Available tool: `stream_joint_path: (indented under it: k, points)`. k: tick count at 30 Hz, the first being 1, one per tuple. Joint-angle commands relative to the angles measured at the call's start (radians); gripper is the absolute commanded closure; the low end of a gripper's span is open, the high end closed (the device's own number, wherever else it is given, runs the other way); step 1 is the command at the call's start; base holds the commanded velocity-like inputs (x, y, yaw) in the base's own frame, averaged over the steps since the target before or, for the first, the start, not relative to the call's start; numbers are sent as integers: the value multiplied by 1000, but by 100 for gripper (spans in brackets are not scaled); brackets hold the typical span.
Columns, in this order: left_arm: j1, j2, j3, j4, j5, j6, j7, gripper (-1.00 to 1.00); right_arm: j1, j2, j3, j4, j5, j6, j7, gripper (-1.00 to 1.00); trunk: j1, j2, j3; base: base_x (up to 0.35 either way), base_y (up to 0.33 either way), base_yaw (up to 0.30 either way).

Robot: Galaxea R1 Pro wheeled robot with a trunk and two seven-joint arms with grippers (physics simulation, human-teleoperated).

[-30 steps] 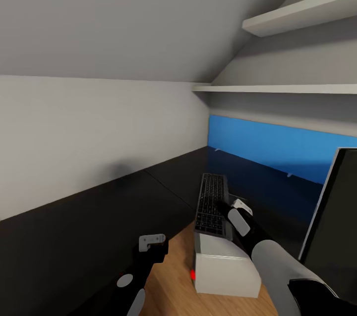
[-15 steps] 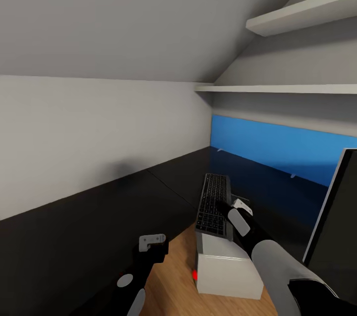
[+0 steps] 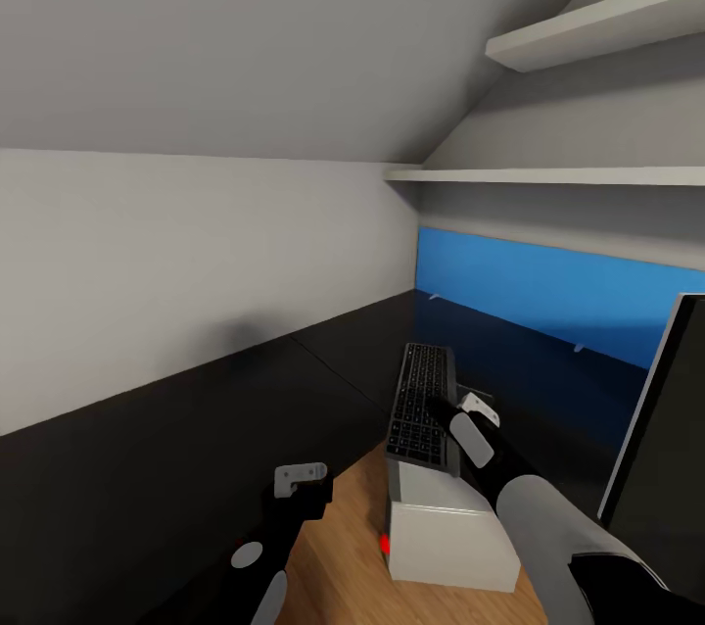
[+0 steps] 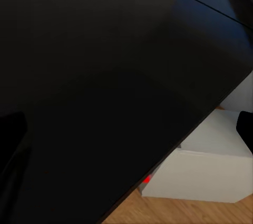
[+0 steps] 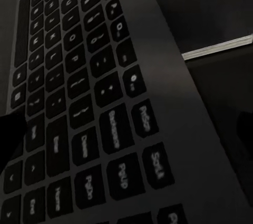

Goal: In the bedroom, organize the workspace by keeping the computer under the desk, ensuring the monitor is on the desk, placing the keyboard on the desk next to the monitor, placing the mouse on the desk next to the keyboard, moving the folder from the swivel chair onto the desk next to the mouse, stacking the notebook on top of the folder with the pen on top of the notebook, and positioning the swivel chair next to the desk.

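Note:
The dark keyboard (image 3: 421, 400) is tilted, its near end above the white computer (image 3: 446, 532) and its far end over the black desk (image 3: 196, 429). My right gripper (image 3: 454, 412) is open over the keyboard's right edge. In the right wrist view the keys (image 5: 89, 103) are very close, with dark fingers at both sides. The computer stands on the wooden floor with a red light showing (image 4: 146, 179). My left gripper (image 3: 299, 493) hangs open at the desk's edge, holding nothing. The monitor (image 3: 666, 429) stands at the right edge of the head view.
A blue panel (image 3: 558, 287) backs the desk. Two white shelves (image 3: 587, 23) run along the right wall under a sloping ceiling. The grey wall (image 3: 176, 253) borders the desk's left side. Wooden floor (image 3: 343, 566) shows between my arms.
The head view shifted slightly a second ago, so everything sits a little further right. Both arms and the keyboard keep their places.

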Motion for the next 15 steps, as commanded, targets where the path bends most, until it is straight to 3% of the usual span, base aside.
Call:
stream_joint_path:
  k: [1,5,6,7,15]
  points:
    - [-1,1,-2,-2,9,3,8,-100,0,0,0,-4,-3,4,-6,-100,0,-1,-1,0,0,0]
    - [-1,1,-2,-2,10,3,8,-100,1,0,0,-7,1,-24,-8,-100,0,-1,-1,0,0,0]
    - [-1,1,-3,-2,10,3,8,-100,7,1,2,-8,5,-99,-11,-100,0,-1,-1,0,0,0]
    - [-1,1,-3,-2,10,3,8,-100,9,1,3,-9,7,-112,-11,-100,0,-1,-1,0,0,0]
    - [-1,0,-3,-2,10,3,8,-100,49,6,39,-72,53,-166,-14,-100,0,-1,-1,0,0,0]
